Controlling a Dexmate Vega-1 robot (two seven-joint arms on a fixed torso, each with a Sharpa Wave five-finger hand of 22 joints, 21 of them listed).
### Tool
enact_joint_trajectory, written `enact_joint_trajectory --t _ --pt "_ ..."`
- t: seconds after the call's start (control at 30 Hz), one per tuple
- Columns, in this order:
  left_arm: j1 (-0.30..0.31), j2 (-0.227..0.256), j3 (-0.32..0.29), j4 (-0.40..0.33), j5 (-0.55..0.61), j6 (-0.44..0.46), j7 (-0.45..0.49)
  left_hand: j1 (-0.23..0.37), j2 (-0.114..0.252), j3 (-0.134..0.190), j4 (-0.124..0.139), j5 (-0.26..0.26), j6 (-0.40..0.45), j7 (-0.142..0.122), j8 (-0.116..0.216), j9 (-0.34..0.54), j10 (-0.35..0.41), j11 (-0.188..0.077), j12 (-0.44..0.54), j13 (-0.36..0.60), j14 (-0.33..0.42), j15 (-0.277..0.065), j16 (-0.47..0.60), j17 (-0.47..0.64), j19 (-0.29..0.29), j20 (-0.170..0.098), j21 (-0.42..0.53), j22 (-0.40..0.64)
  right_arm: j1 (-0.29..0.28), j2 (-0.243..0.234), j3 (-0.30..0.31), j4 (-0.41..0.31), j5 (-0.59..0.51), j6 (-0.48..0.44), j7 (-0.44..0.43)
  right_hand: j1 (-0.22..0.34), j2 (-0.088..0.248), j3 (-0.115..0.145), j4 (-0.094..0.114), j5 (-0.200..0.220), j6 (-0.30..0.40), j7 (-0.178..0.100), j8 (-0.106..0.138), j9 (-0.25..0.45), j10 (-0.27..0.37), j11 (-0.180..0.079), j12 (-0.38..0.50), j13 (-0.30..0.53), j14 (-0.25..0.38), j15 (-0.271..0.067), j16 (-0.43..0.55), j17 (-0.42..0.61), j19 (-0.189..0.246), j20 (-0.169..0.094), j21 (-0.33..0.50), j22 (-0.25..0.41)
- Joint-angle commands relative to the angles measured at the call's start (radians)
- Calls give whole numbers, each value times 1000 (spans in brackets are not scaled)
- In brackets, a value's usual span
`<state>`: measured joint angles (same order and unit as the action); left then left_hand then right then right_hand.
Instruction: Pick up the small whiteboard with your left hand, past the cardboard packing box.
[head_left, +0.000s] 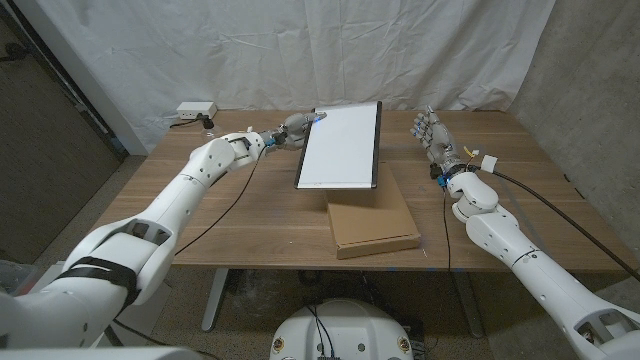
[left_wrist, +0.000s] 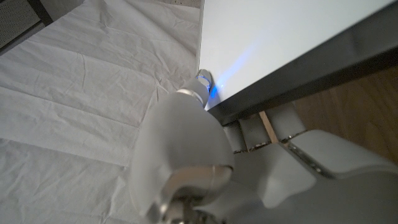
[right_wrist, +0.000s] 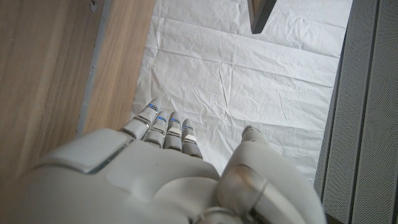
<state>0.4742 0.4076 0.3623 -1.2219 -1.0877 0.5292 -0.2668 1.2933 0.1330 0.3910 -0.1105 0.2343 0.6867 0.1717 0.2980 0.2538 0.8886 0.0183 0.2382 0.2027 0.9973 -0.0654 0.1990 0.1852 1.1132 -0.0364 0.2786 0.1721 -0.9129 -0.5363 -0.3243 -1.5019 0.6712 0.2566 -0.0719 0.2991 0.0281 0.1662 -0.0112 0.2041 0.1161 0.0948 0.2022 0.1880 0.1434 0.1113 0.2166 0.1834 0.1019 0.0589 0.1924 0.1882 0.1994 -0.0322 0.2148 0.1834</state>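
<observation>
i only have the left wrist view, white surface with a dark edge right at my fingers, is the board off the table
Observer: Yes. In the head view the small white whiteboard with the dark frame is lifted and tilted above the wooden table, gripped at its upper left corner by the left robot hand.
Operator: where's the box
Observer: The flat brown cardboard packing box lies on the table just below the board's lower edge, nearer the robot.
Operator: right hand in the way?
Observer: No. The right robot hand stands apart to the board's right, fingers spread and holding nothing.
</observation>
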Motion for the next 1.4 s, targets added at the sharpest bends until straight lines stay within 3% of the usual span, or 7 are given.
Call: enact_joint_trajectory --t 0.03,0.93,0.97,1.4 --pt "-4 21 0 -53 -15 7 26 -2 6 13 0 0 22 26 -3 3 -2 0 -5 5 23 -24 -3 1 8 -3 -2 0 -14 -6 6 -18 1 -2 -7 3 7 1 -5 -4 13 0 -2 2 10 -2 1 3 8 5 3 3 9 -2 0 3" --pt "29 75 -21 -220 -59 -1 105 -14 3 28 1 -6 23 25 -9 9 0 2 -12 7 18 -20 -6 1 5 0 -12 0 -14 3 4 -5 8 15 10 2 8 -1 -7 -5 14 0 -2 2 10 -2 0 3 10 4 3 3 11 -1 -1 3" --pt "30 79 -22 -228 -59 -1 108 -15 3 30 1 -7 23 26 -10 9 -3 -8 -14 7 18 -20 -6 1 5 0 -12 1 -15 3 4 -6 7 17 10 2 8 -1 -7 -5 14 0 -2 2 10 -2 0 3 10 4 3 3 11 -1 -1 3" --pt "59 109 -38 -302 -88 -15 144 -22 1 39 1 -10 23 23 -15 13 -1 -5 -17 8 19 -23 -5 2 7 -3 -17 1 -35 -5 6 -33 7 12 -1 2 9 -1 -8 -5 15 0 -2 2 13 -3 1 3 11 5 2 3 11 0 -2 3"
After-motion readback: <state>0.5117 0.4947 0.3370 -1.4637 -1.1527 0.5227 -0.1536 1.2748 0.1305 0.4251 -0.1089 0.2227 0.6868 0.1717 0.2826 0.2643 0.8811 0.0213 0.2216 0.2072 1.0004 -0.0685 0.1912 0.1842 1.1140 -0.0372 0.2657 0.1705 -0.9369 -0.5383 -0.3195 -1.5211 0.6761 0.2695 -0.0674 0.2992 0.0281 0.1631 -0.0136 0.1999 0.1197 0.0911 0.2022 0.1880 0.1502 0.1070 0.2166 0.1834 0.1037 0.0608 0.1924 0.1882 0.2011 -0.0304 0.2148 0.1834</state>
